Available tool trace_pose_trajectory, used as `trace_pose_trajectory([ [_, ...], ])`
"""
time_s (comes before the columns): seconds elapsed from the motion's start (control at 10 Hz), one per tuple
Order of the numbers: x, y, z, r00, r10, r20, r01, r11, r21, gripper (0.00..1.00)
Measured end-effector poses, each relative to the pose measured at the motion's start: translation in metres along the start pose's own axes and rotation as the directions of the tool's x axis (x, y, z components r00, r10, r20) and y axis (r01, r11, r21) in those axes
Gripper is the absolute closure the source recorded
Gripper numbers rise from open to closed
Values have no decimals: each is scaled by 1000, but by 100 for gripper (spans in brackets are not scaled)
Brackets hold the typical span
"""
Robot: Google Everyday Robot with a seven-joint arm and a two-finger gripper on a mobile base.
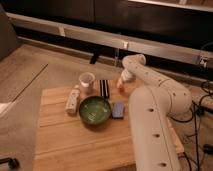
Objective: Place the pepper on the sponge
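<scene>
The pepper [119,86] is a small orange-red piece lying on the wooden table [75,140] near its far edge, right of the black block. My gripper [123,81] hangs at the end of the white arm, directly over the pepper and partly covering it. Whether it touches the pepper I cannot tell. The sponge [118,110], a flat blue pad, lies nearer the camera than the pepper, just right of the green bowl [95,110]. Nothing rests on the sponge.
A narrow black block [104,88] lies behind the bowl. A white cup [87,80] stands at the back left and a white bottle [73,99] lies left of the bowl. My thick white arm [150,125] covers the table's right side.
</scene>
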Motion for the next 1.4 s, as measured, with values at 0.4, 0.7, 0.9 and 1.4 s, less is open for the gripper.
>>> trace_pose_trajectory([
  [0.4,-11,-5,12,999,-32,8,32,999,25,55],
  [0.7,-15,-11,10,999,-31,15,31,999,42,85],
  [0.9,-16,-12,7,1000,-23,20,22,999,44,99],
  [1.4,-18,2,-56,998,21,60,-24,998,64,100],
])
